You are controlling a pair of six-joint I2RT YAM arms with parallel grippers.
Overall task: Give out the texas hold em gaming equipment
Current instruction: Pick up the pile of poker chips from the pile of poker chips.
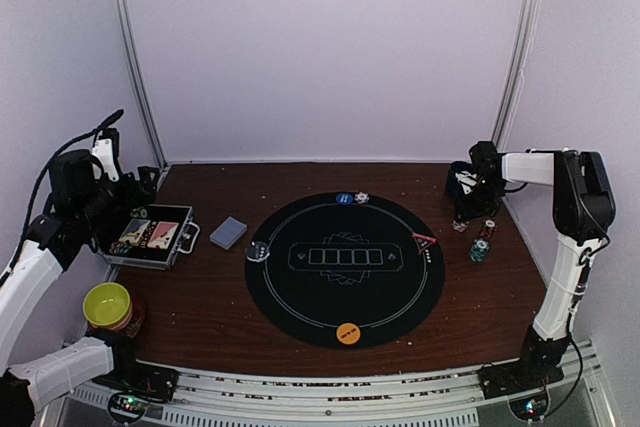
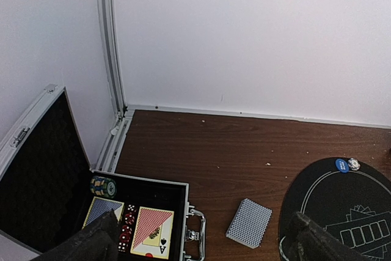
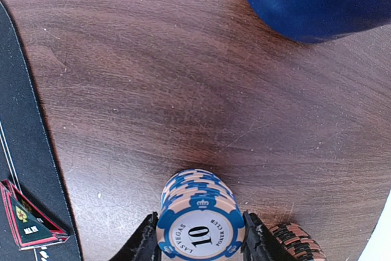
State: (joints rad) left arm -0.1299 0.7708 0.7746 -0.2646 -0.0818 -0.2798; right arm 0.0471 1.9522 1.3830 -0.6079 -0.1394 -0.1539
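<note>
In the right wrist view a stack of blue-and-pink poker chips stands on the wood, and my right gripper is shut on it, one finger against each side. A red-and-black chip stack sits just right of it. From above, the right gripper is at the table's right, near that red stack and a green stack. The red triangle marker lies on the mat's right edge. A grey-blue card deck lies left of the mat. My left gripper hangs open above the case, holding nothing.
A round black mat carries a blue button, an orange button and a dark chip. An open metal case holds cards, dice and chips. A yellow-green bowl stands near left. A dark blue cup is behind the right gripper.
</note>
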